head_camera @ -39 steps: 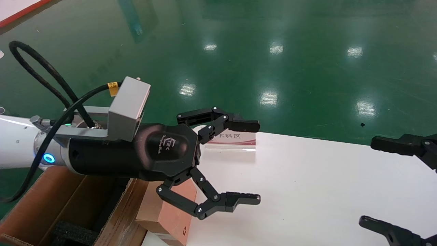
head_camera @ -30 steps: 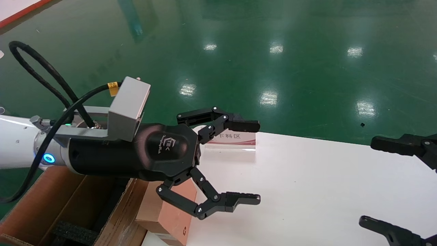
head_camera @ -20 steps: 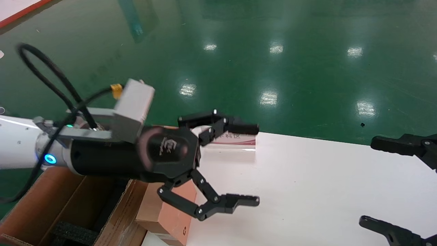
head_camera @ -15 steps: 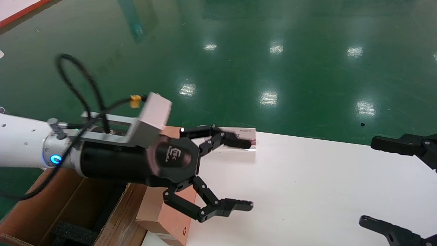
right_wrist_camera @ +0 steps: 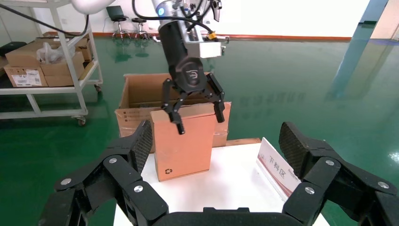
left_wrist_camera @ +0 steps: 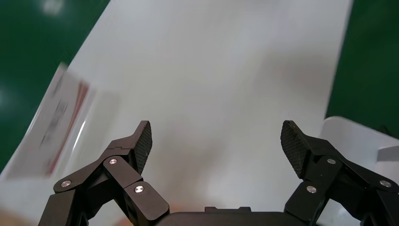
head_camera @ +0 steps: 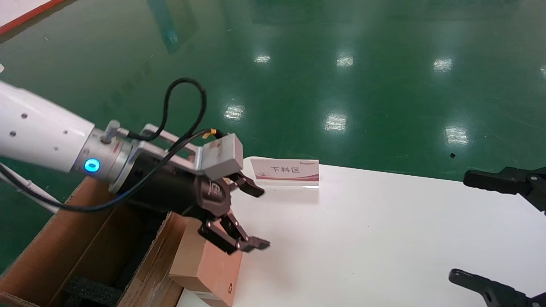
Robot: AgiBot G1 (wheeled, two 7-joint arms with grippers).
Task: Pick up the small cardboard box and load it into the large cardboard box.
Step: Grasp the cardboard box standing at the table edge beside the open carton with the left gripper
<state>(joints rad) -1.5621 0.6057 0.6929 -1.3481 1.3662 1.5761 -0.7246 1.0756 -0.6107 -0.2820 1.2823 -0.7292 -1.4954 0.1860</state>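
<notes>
Because the left claw (head_camera: 247, 217) hangs with fingers spread beside the small cardboard box (head_camera: 207, 266), standing upright at the white worktop's (head_camera: 384, 238) edge beside the large cardboard box (head_camera: 64, 256), a misaligned move could topple it. Glossy green floor (head_camera: 298, 64) lies beyond; the right claw (head_camera: 490, 230) waits agape, well apart.

A: From where does the head view look?

B: From above, forward and down over the white table (head_camera: 384, 238), with the green floor (head_camera: 341, 64) beyond.

A: And the left wrist view?

B: Along the left gripper (left_wrist_camera: 216, 146), close over the tabletop (left_wrist_camera: 226, 70); its spread fingers frame a bare white stretch.

A: The right wrist view?

B: Low, across the table toward the left gripper (right_wrist_camera: 194, 104), which stands beside the small cardboard box (right_wrist_camera: 181, 143) and before the large cardboard box (right_wrist_camera: 141, 94).

A: What is shared?

B: All three show the sign card (head_camera: 285, 169) (right_wrist_camera: 277, 174); the head view also shows both boxes.
</notes>
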